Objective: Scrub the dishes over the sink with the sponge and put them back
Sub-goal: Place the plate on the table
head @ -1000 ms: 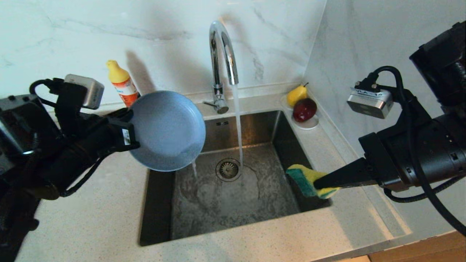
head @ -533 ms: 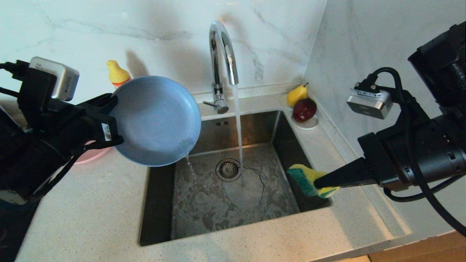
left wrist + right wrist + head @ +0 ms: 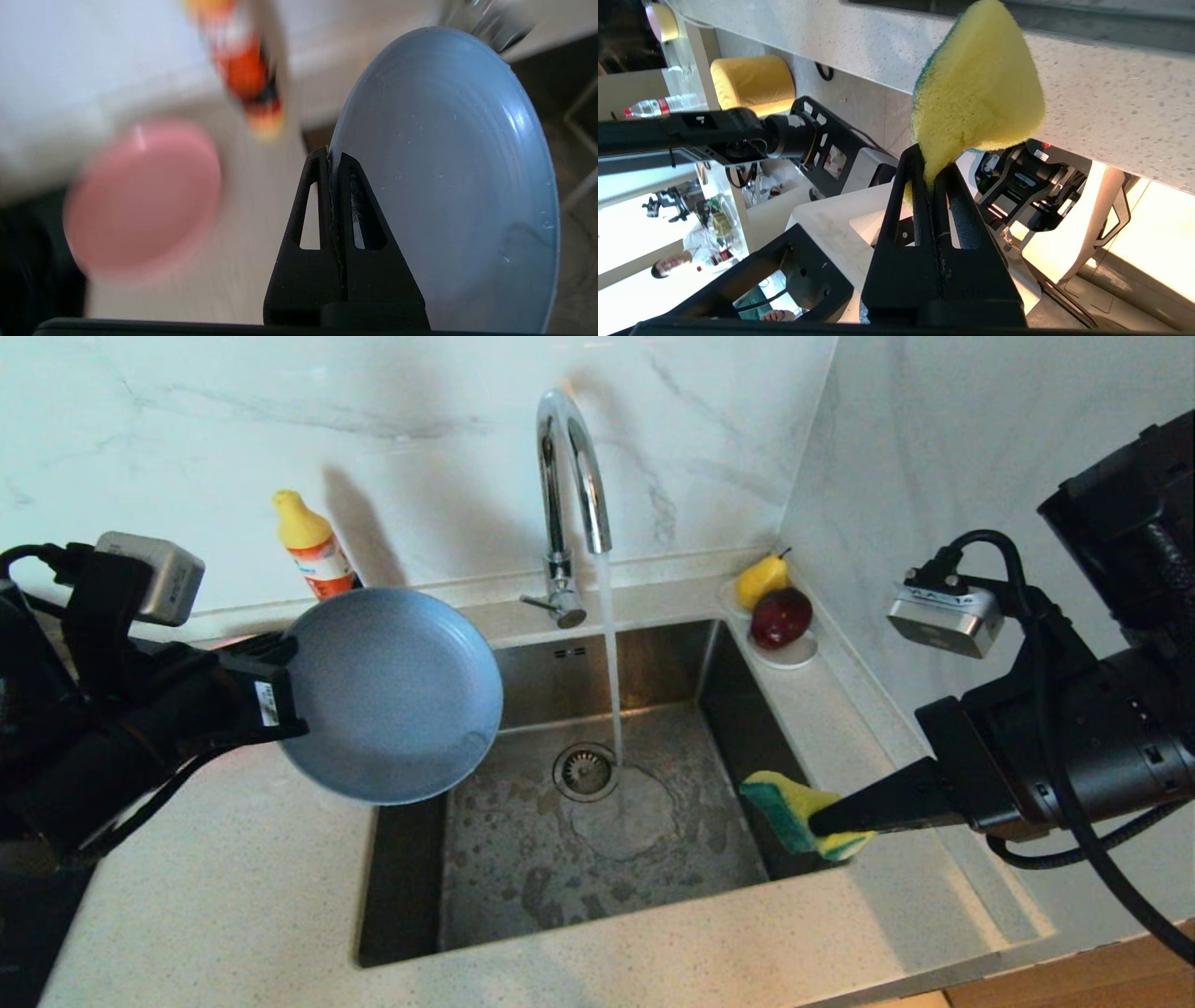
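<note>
My left gripper (image 3: pixel 285 695) is shut on the rim of the pale-blue plate (image 3: pixel 392 695). It holds the plate tilted above the left edge of the sink (image 3: pixel 597 868), and drops cling to the plate's face (image 3: pixel 448 177). The left wrist view shows the gripper (image 3: pixel 330 156) pinching the rim, with the pink plate (image 3: pixel 140 196) blurred on the counter beyond. My right gripper (image 3: pixel 822 819) is shut on the yellow-and-green sponge (image 3: pixel 789 807) over the sink's right edge; the sponge (image 3: pixel 980 88) sticks out past the gripper (image 3: pixel 930 172). Water runs from the tap (image 3: pixel 569 476) near the drain (image 3: pixel 584 770).
An orange bottle with a yellow cap (image 3: pixel 313 546) stands at the back wall left of the tap. A pear (image 3: pixel 761 581) and a red apple (image 3: pixel 781 616) sit on a white saucer (image 3: pixel 794 658) in the back right corner. A marble wall closes the right side.
My left arm carried the blue plate left, away from the water stream, up and then down again; the drip off its edge has stopped. The right gripper and sponge barely moved.
</note>
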Controlling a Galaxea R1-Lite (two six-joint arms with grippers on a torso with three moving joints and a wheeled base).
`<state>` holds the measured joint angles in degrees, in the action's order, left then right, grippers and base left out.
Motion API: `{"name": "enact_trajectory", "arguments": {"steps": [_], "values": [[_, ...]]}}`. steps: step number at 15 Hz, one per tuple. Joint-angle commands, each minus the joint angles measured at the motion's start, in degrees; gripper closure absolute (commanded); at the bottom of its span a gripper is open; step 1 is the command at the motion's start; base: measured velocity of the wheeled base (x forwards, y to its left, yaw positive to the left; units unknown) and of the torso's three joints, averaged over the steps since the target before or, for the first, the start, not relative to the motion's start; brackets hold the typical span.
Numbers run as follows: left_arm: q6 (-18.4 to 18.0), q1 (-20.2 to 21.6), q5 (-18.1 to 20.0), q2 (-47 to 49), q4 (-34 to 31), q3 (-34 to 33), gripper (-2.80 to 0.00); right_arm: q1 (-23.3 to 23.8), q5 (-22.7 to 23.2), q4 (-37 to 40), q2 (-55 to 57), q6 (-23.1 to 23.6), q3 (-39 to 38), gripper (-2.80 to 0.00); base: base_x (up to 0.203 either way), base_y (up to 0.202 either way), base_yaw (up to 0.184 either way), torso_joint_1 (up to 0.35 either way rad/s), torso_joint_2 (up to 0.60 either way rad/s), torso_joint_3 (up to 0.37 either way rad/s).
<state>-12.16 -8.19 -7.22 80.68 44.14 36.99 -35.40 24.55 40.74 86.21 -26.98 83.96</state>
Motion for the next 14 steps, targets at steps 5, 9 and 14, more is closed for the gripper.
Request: {"name": "enact_trajectory", "arguments": {"steps": [5,9,14], "values": [[17.99,12.74,6.33,-3.92,-40.56,13.78,0.00,0.77,0.23,0.14,0.54,-0.08,-0.28,0.00,0.000,0.000,0.000,0.000,0.00,0.000],[23.35,21.43,8.39,-4.46,-45.82,14.59,0.00,1.39,0.23,0.22,1.07,0.00,-0.28,0.00,0.000,0.000,0.000,0.000,0.00,0.000],[25.27,30.84,12.55,-3.94,-46.17,13.38,0.00,2.09,0.15,0.13,1.24,0.17,-0.19,0.00,0.000,0.000,0.000,0.000,0.00,0.000]]}}
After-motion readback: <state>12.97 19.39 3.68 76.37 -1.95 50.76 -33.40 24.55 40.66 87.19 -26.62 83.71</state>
